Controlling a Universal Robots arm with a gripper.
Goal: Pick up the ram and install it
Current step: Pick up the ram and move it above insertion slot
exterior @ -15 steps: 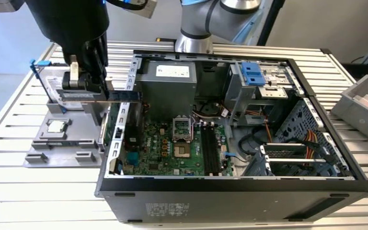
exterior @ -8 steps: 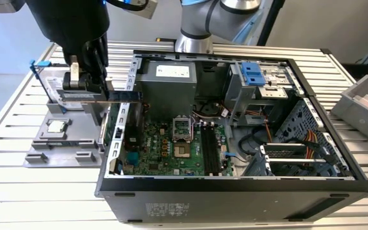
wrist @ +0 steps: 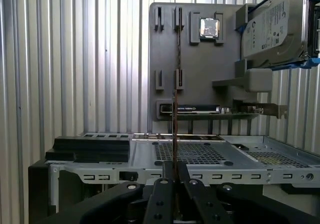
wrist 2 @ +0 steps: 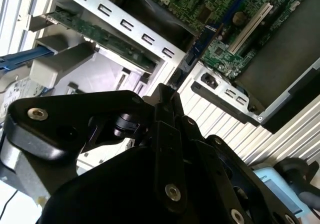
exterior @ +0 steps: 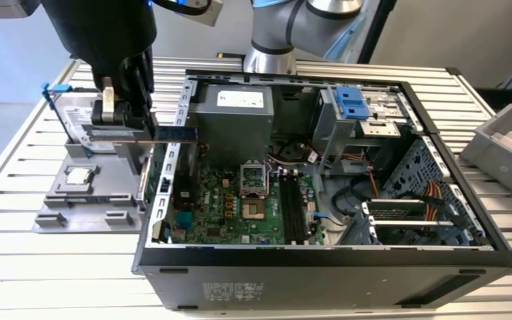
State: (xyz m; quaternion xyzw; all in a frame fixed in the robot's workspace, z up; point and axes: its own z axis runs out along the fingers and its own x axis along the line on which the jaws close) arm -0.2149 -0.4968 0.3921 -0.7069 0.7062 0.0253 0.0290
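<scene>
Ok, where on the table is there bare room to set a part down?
Bare slats of the table lie at the exterior view's left of the grey fixture and along its near side. Crowded: the fixture and the open case, by whose edge the gripper holds the ram.

blue-green ram [exterior: 174,134], black tool [wrist: 175,182], green motherboard [exterior: 227,200]

Exterior view is looking steeply down from mid range over the open computer case [exterior: 327,263] and table [exterior: 16,267]. Both wrist views are riding close behind the hand [wrist: 175,165] [wrist 2: 167,91], sharing the case's slotted wall [wrist: 215,176] [wrist 2: 125,24].
</scene>
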